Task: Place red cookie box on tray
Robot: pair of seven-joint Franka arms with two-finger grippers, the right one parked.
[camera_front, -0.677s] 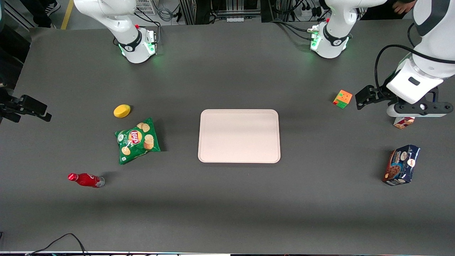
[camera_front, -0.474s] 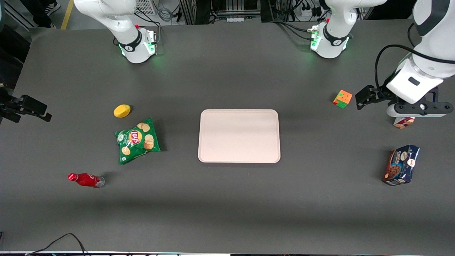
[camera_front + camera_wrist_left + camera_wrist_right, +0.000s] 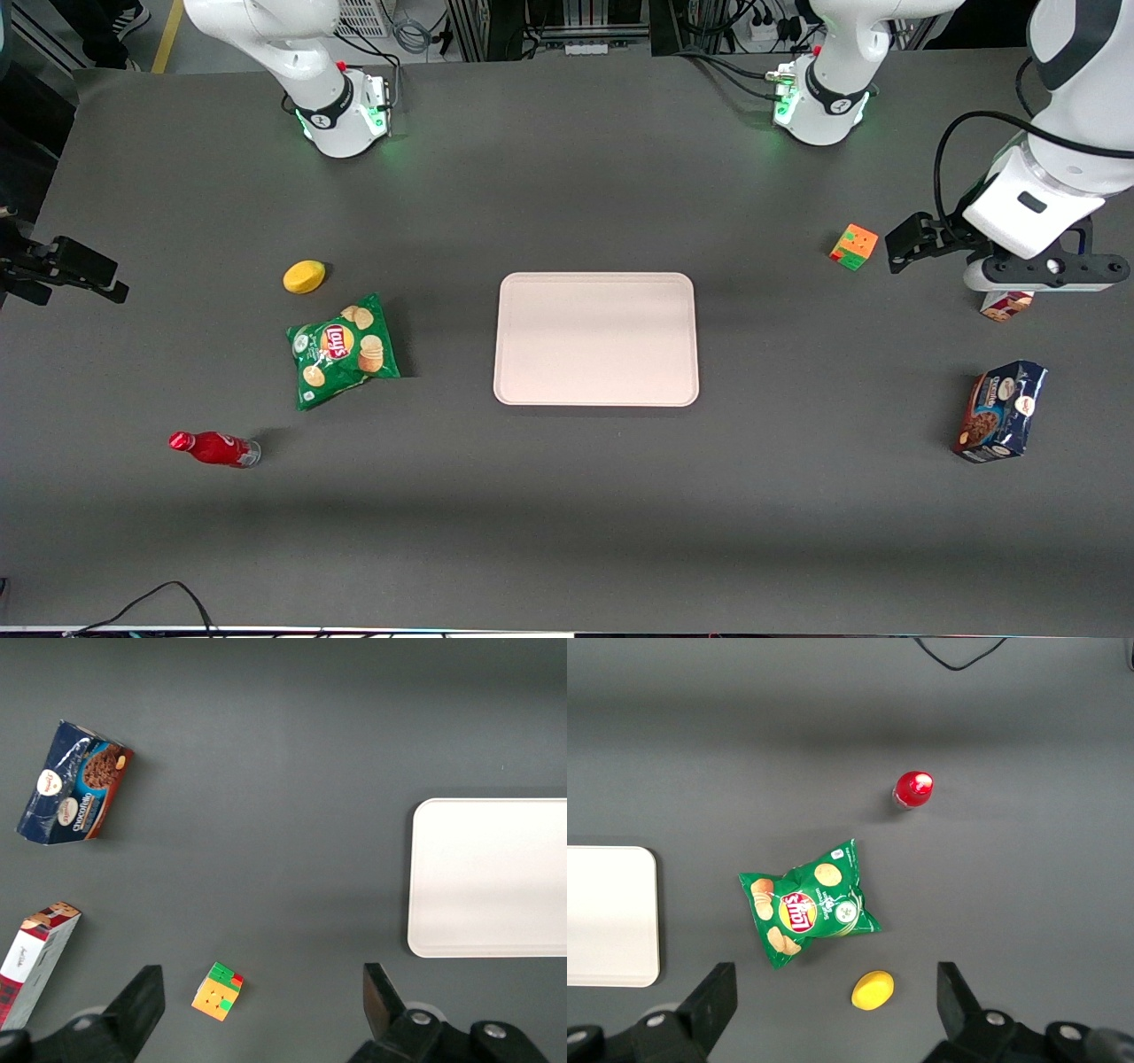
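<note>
The long slim red tartan cardboard cookie box (image 3: 35, 958) lies on the grey table at about three o'clock from the pale pink-beige rectangular tray (image 3: 596, 338), well apart. The left gripper (image 3: 261, 1010), spread wide and empty, hangs above it; it should be lowered squarely across the narrow faces.

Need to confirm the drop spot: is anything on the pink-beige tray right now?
Nothing lies on the flat pale pink-beige tray. The long red tartan cookie box sits on the grey table at the working arm's end, mostly hidden below the open hand, which hovers above it.
</note>
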